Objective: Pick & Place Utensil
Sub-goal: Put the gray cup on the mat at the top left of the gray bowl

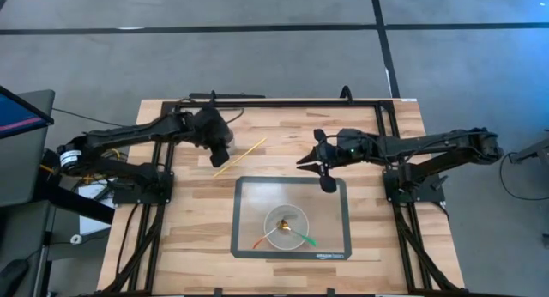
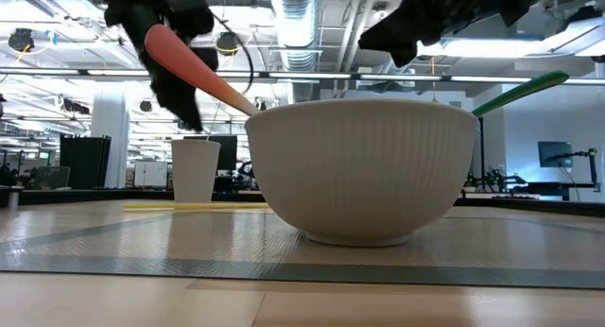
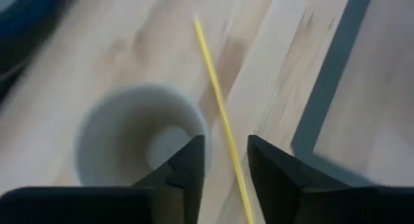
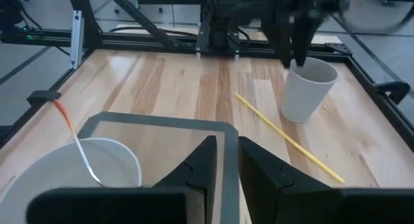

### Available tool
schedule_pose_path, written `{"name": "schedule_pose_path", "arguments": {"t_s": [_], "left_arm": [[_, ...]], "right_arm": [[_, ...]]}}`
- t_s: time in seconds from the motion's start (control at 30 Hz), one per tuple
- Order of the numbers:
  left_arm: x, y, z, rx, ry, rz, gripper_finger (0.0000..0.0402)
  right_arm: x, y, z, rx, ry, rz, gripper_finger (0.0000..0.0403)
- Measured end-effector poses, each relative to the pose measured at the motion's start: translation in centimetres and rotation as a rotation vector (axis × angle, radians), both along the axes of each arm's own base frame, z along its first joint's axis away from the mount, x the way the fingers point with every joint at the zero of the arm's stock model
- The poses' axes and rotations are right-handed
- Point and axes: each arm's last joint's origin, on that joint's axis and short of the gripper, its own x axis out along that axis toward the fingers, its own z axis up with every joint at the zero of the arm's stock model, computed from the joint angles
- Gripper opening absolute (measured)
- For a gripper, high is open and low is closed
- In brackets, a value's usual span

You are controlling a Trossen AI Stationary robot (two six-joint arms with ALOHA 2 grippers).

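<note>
A thin yellow stick [image 1: 240, 157] lies flat on the wooden table beside a white cup [image 4: 309, 88] that stands upright. My left gripper [image 3: 226, 166] hovers open just above the cup's rim and the stick, touching neither. A white bowl [image 1: 287, 228] sits on a grey mat [image 1: 244, 245]. An orange-handled utensil [image 2: 189, 67] and a green-handled one [image 2: 520, 89] lean on the bowl's rim. My right gripper [image 4: 228, 159] hangs above the mat's far edge, with a narrow gap between its fingers and nothing in it.
A black frame [image 1: 283, 102] runs along the table's far and side edges. The yellow stick lies between the cup and the mat, and bare wood lies to the mat's left and right.
</note>
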Motion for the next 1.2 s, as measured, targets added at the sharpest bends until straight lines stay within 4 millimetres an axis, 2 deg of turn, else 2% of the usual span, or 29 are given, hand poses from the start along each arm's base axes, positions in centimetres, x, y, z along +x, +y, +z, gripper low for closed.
{"name": "schedule_pose_path", "arguments": {"t_s": [0.07, 0.17, 0.37, 0.5, 0.63, 0.73, 0.87, 0.97, 1.1, 1.2], "left_arm": [[0.1, 0.0, -1.3, -0.023, 0.054, 0.0, 0.0138], [0.4, 0.2, -2.2, -0.009, 0.094, 0.017, 0.0161], [0.5, 0.6, -2.4, 0.091, 0.139, 0.029, 0.0164], [0.5, 0.5, -2.3, 0.096, 0.135, 0.016, 0.0119], [0.7, -0.1, -2.2, 0.1, 0.123, -0.003, 0.0031], [0.9, -0.8, -2.0, 0.096, 0.102, -0.008, 0.0014], [1.3, -2.7, -1.4, 0.145, 0.086, -0.054, 0.001], [2.0, -4.8, -0.3, 0.177, 0.035, -0.077, 0.001], [2.9, -8.7, 1.2, 0.125, -0.052, -0.213, 0.001], [2.8, -11.4, 1.4, 0.079, -0.076, -0.292, 0.001]], "right_arm": [[0.0, 0.0, 0.0, 0.0, 0.001, 0.001, 0.0055], [0.0, 0.0, 0.0, 0.0, 0.0, 0.0, 0.0055], [0.0, 0.0, 0.0, 0.0, 0.001, 0.0, 0.0055], [0.0, 0.0, 0.0, -0.001, 0.002, 0.0, 0.0055], [0.0, 0.0, 0.0, -0.002, 0.003, 0.0, 0.0055], [0.0, 0.0, 0.0, -0.002, 0.003, 0.001, 0.0055], [0.0, 0.0, 0.0, -0.002, 0.003, 0.0, 0.0055], [0.0, 0.0, 0.0, -0.002, 0.003, 0.0, 0.0055], [0.0, 0.0, 0.0, -0.002, 0.003, 0.0, 0.0055], [0.0, 0.0, 0.0, -0.001, 0.003, 0.0, 0.0055]]}}
